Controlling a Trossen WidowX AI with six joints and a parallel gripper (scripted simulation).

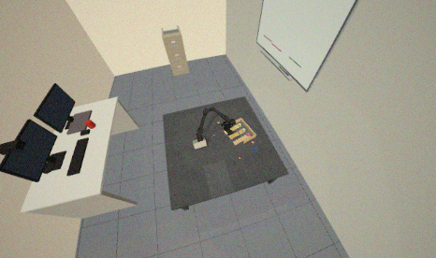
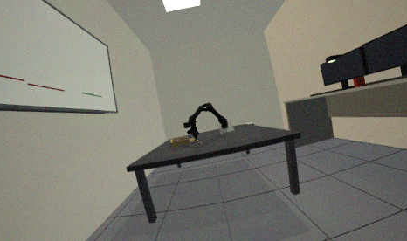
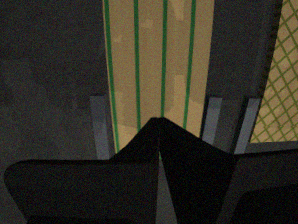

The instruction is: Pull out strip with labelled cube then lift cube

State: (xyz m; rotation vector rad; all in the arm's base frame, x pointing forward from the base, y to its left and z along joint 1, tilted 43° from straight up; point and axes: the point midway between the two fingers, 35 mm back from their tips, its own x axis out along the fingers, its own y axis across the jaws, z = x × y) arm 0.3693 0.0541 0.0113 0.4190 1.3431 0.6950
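From the top view, the gripper point(image 1: 229, 127) is seen at the wooden tray point(image 1: 249, 130), near the dark table's point(image 1: 185, 187) whiteboard-side edge; the labelled cube cannot be made out. From the exterior view, little more is resolved. In the wrist view, the fingers are clenched on nothing at the near end of a green-lined tan strip point(image 3: 160, 50), judged thin, light and limp; that free end should be pinched.

A dark table point(image 1: 265, 164) stands on a grey tiled floor point(image 1: 143, 98), and a black arm point(image 1: 209, 117) on it reaches to a wooden tray point(image 1: 252, 133). A white desk point(image 1: 64, 196) with two monitors point(image 1: 26, 150) stands on the left, a cabinet point(image 1: 176, 51) and a whiteboard point(image 1: 307, 28) by the walls.
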